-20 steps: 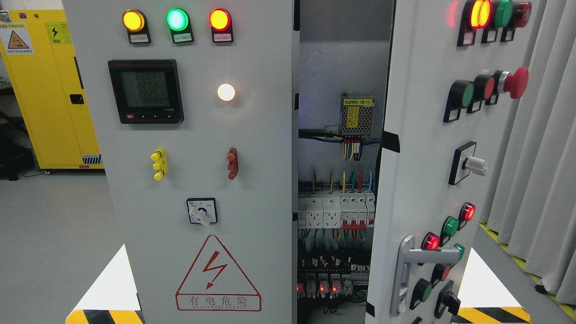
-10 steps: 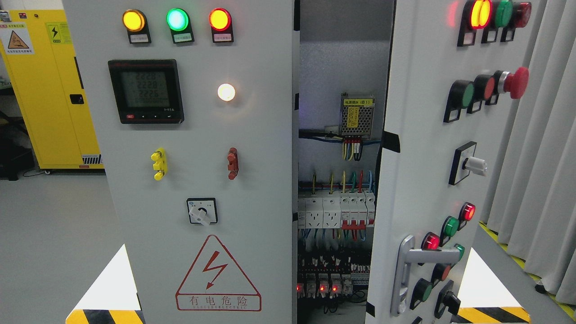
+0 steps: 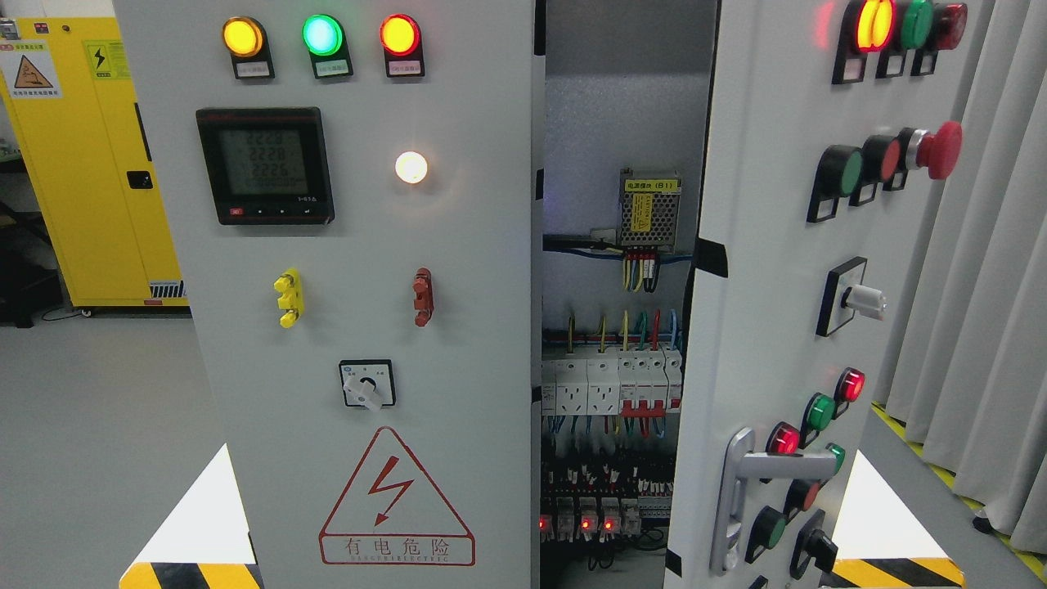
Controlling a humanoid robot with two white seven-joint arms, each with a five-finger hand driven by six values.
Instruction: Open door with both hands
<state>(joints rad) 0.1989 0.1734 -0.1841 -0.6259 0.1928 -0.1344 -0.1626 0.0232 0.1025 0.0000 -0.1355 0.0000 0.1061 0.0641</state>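
Right door (image 3: 769, 311) stands ajar at frame right, exposing breakers (image 3: 609, 384); neither robot hand of mine is in view.

Matt grey painted metal on the left door (image 3: 458, 327) and the right door (image 3: 761, 327). Brushed, satin metal on the handle (image 3: 736, 491) at 5 o'clock. Glossy plastic on the lamps (image 3: 322, 35) at 11 o'clock and on the meter (image 3: 263, 164). Soft pleated cloth on the curtain (image 3: 990, 286) at 3 o'clock. Glossy yellow paint on the cabinet (image 3: 98, 180) at 9 o'clock.
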